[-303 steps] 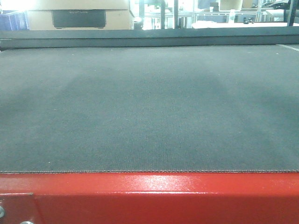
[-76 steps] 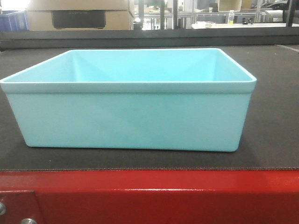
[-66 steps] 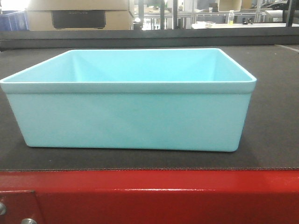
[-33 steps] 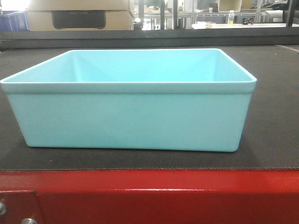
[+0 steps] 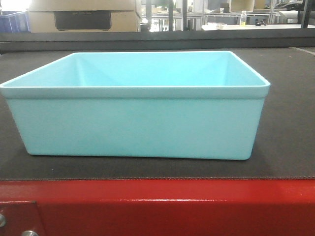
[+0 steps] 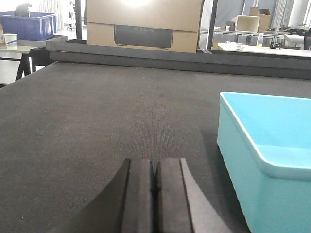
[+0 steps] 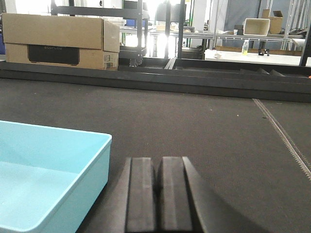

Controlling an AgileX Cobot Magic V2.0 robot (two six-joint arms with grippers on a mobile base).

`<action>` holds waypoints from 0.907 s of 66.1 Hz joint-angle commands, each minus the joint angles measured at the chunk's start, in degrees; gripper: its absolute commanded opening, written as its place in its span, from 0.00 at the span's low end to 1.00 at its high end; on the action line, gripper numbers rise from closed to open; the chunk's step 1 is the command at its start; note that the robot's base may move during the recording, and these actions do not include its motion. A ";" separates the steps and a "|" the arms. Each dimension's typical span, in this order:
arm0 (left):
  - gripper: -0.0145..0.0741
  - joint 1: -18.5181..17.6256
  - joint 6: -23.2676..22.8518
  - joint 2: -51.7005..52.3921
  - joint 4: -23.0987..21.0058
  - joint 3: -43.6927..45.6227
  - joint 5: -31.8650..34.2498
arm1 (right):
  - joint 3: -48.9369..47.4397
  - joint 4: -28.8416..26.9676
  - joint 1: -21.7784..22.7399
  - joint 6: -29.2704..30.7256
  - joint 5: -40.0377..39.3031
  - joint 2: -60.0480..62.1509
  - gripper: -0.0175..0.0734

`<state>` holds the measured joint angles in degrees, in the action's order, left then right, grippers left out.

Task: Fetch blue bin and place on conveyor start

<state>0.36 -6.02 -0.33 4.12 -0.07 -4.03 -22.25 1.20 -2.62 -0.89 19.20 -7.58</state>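
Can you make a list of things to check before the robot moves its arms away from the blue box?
1. The blue bin sits flat on the conveyor belt: ok.
2. Bin is close behind the red front edge, at the belt's start: ok.
3. Left gripper is shut, empty and beside the bin, not touching it: ok.
4. Right gripper is shut, empty and clear of the bin's wall: ok.
5. Bin is empty inside: ok, as far as the views reach.
6. Belt is stopped or running: cannot tell.
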 commanded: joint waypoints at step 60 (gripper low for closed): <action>0.04 0.09 0.03 0.33 -0.22 0.07 1.08 | 18.00 -4.73 12.39 0.38 -12.20 6.92 0.01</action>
<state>0.36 -6.02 -0.33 4.12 -0.07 -4.03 -8.06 -2.64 8.95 -0.89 10.78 -3.07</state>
